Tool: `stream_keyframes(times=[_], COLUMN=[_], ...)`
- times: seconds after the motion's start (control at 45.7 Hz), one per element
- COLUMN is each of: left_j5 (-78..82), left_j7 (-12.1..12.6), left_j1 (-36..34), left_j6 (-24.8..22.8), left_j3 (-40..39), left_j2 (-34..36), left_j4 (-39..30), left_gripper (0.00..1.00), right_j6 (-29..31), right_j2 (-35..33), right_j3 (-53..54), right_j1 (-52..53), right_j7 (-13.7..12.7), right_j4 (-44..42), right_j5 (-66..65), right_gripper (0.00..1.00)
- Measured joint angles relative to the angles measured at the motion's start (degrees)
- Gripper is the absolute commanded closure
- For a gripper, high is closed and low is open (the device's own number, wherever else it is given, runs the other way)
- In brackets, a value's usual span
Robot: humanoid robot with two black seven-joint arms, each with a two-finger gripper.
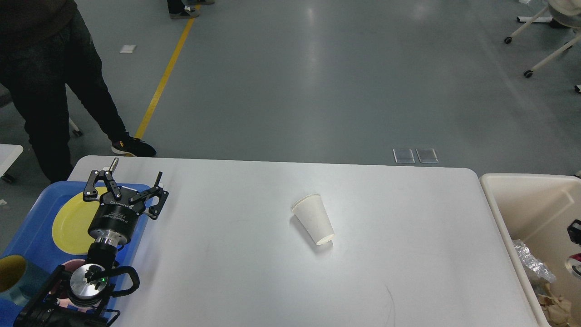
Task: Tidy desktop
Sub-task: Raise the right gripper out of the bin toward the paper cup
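The white desktop (408,236) fills the lower middle of the head view. A white paper cup (313,220) lies tipped on it near the centre, mouth toward the back left. My left gripper (136,171) is open, its fingers spread over the back right corner of the blue tray (27,245), well left of the cup; nothing shows between the fingers. A small black part of my right gripper (574,229) shows at the right edge above the beige bin (504,213). Its fingers cannot be made out.
The tray holds a yellow plate (68,222), a teal cup with a yellow inside (13,277) and a pink item partly hidden under my left arm. The bin holds crumpled foil (531,263) and paper scraps. A person in dark clothes (45,91) stands behind the table's left corner.
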Motion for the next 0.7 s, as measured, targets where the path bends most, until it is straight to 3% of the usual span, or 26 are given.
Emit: stream_keyframes(times=[0.219,0.481,0.503,0.569,0.591,0.7], left_j5=[0.0,0.0,0.0,0.0,0.0,0.0], left_j7=[0.0,0.0,0.0,0.0,0.0,0.0], left_j1=[0.0,0.0,0.0,0.0,0.0,0.0], left_j6=[0.0,0.0,0.0,0.0,0.0,0.0], left_j3=[0.0,0.0,0.0,0.0,0.0,0.0], left_j2=[0.05,0.06,0.06,0.06,0.06,0.06], left_j4=[0.0,0.0,0.0,0.0,0.0,0.0], left_gripper=[0.03,0.03,0.03,0.03,0.03,0.03], right_j6=[-8.71,-15.36,-15.42,-15.55,-15.61,-16.4], right_j2=[11.79,15.78,15.92,16.46,16.57,16.76], right_j3=[7.96,10.86,10.89,10.82,10.75,10.68], right_j1=[-19.36,-24.1,-24.15,-24.36,-24.44,-24.3], right_j7=[0.01,-0.38,-0.4,-0.41,-0.41,-0.42], right_j4=[-19.52,-23.38,-23.41,-23.45,-23.46,-23.52], right_j5=[0.71,1.01,1.01,1.01,1.02,1.01], right_gripper=[1.0,1.0,0.88,0.13,0.0,0.0])
